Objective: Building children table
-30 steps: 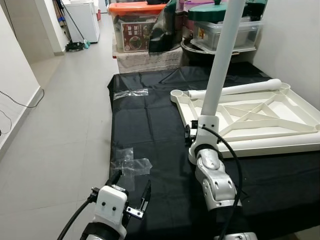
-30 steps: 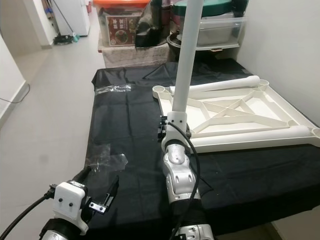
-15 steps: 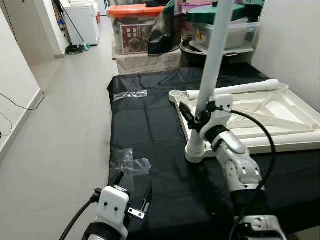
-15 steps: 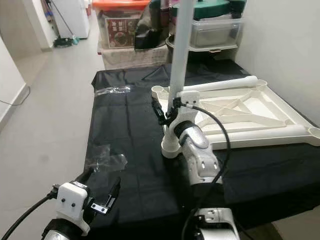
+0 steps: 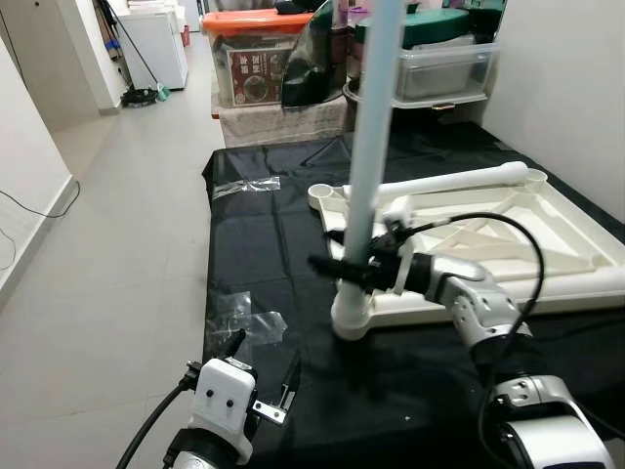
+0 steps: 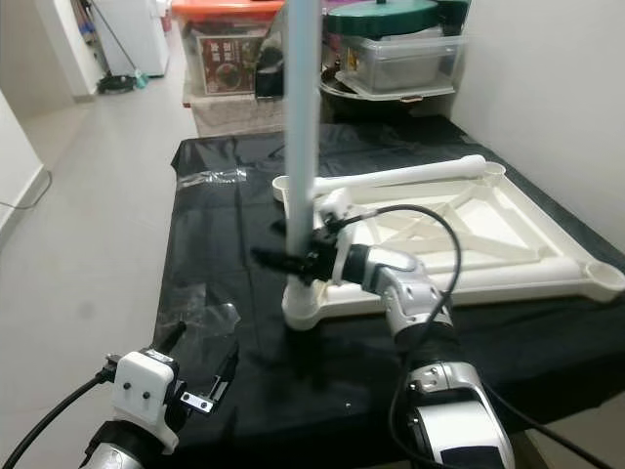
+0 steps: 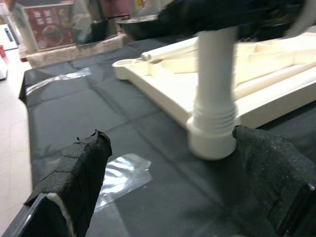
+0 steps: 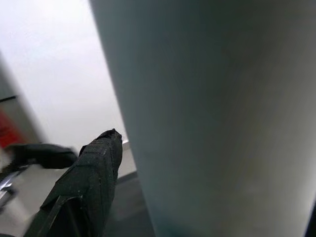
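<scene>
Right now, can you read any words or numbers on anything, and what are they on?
Red label with a bowl picture on the clear storage box under the orange lid: print too small and blurred to read.
No other text can be made out.

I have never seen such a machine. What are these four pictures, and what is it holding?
A humanoid robot is assembling a child's table. Two pictures come from cameras in its head, looking down at a black cloth. Two come from cameras on its wrists. On the cloth lies the white tabletop, upside down, with two loose legs on it and clear plastic wrap nearby. The right gripper is open around an upright white leg standing in a corner socket. The left gripper waits low and open.
</scene>
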`<state>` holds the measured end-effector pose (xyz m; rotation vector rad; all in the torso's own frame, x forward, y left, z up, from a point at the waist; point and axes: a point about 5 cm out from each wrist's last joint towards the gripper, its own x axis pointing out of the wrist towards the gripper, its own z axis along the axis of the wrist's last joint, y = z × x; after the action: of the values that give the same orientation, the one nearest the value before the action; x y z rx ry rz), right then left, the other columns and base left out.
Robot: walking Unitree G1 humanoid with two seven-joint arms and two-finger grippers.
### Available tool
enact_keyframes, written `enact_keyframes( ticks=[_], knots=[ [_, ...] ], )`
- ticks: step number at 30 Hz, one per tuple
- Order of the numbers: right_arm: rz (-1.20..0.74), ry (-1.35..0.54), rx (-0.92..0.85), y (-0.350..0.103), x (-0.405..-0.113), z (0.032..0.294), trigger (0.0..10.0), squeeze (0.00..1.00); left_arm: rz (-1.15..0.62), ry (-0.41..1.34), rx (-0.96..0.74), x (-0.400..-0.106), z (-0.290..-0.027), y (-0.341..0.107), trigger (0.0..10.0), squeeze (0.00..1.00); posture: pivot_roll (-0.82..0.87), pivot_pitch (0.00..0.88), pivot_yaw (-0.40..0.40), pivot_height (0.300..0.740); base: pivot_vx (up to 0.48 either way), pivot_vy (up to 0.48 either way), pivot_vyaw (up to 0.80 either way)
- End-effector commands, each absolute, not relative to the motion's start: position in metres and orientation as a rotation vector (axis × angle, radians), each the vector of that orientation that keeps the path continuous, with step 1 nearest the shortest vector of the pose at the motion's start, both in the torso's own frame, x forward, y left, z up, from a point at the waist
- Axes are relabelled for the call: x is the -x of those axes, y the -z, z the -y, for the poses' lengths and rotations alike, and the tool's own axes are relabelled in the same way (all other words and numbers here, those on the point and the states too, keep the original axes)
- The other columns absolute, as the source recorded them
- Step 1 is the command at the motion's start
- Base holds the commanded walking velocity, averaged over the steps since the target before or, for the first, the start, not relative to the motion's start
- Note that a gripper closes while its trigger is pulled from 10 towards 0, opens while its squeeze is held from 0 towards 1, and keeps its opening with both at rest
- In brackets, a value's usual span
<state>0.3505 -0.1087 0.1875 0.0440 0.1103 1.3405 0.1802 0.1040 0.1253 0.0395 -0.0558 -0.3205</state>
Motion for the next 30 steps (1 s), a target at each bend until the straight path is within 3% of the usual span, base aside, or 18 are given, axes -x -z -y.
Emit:
enact_keyframes(
  ticks=[1,3,4,5,12,15,16,17,19,22,24,26,29,30],
  knots=[
    [-0.135,-1.425,-0.022,-0.185,-0.349,0.095,10.0,0.00,0.060,0.359,-0.040,-0.179,-0.100,-0.127,10.0,0.00,0.02,0.000,0.009,0.740,0.000,0.000,0.00],
    [-0.140,-1.445,-0.024,-0.186,-0.351,0.090,10.0,0.00,0.068,0.378,-0.049,-0.179,-0.096,-0.129,10.0,0.00,0.04,0.000,0.008,0.740,0.000,0.000,0.00],
    [-0.136,-1.454,-0.030,-0.187,-0.353,0.087,4.4,0.00,0.072,0.384,-0.054,-0.178,-0.095,-0.130,10.0,0.00,0.04,0.000,0.008,0.740,0.000,0.000,0.00],
    [-0.134,-1.468,-0.042,-0.187,-0.353,0.085,0.0,0.00,0.072,0.384,-0.054,-0.178,-0.094,-0.130,10.0,0.00,0.04,0.000,0.008,0.740,0.000,0.000,0.00],
    [-0.066,-1.437,-0.049,-0.186,-0.351,0.083,0.0,0.00,0.058,0.370,-0.045,-0.178,-0.095,-0.127,10.0,0.00,0.04,0.003,0.006,0.740,0.000,0.000,0.00],
    [-0.036,-1.332,-0.040,-0.183,-0.354,0.085,0.0,0.00,0.057,0.372,-0.045,-0.178,-0.095,-0.126,10.0,0.00,0.04,0.003,0.006,0.740,0.000,0.000,0.00],
    [-0.027,-1.056,-0.008,-0.178,-0.364,0.087,0.0,0.00,0.057,0.370,-0.044,-0.178,-0.096,-0.126,10.0,0.00,0.02,0.007,0.013,0.740,0.000,0.000,0.00],
    [-0.027,-1.056,-0.008,-0.178,-0.364,0.087,0.0,0.00,0.057,0.370,-0.044,-0.178,-0.096,-0.126,10.0,0.00,0.02,0.007,0.013,0.740,0.000,0.000,0.00],
    [-0.035,-0.691,0.041,-0.172,-0.375,0.096,0.0,0.00,0.054,0.364,-0.041,-0.178,-0.097,-0.126,10.0,0.00,0.02,0.005,0.016,0.740,0.000,0.000,0.00],
    [-0.045,-0.556,0.059,-0.169,-0.377,0.102,0.0,0.00,0.053,0.363,-0.040,-0.178,-0.097,-0.126,10.0,0.00,0.02,0.005,0.016,0.740,0.000,0.000,0.00],
    [-0.070,-0.150,0.050,-0.161,-0.372,0.126,0.0,0.00,0.050,0.360,-0.038,-0.179,-0.097,-0.124,10.0,0.00,0.02,0.001,0.021,0.740,0.000,0.000,0.00],
    [-0.070,-0.150,0.050,-0.161,-0.372,0.126,0.0,0.00,0.050,0.360,-0.038,-0.179,-0.097,-0.124,10.0,0.00,0.02,0.001,0.021,0.740,0.000,0.000,0.00],
    [-0.136,0.128,-0.030,-0.152,-0.351,0.128,0.0,0.00,0.048,0.366,-0.041,-0.180,-0.098,-0.124,10.0,0.00,0.01,0.002,0.025,0.740,0.000,0.000,0.00],
    [-0.136,0.128,-0.030,-0.152,-0.351,0.128,0.0,0.00,0.048,0.366,-0.041,-0.180,-0.098,-0.124,10.0,0.00,0.01,0.002,0.025,0.740,0.000,0.000,0.00]
  ],
)
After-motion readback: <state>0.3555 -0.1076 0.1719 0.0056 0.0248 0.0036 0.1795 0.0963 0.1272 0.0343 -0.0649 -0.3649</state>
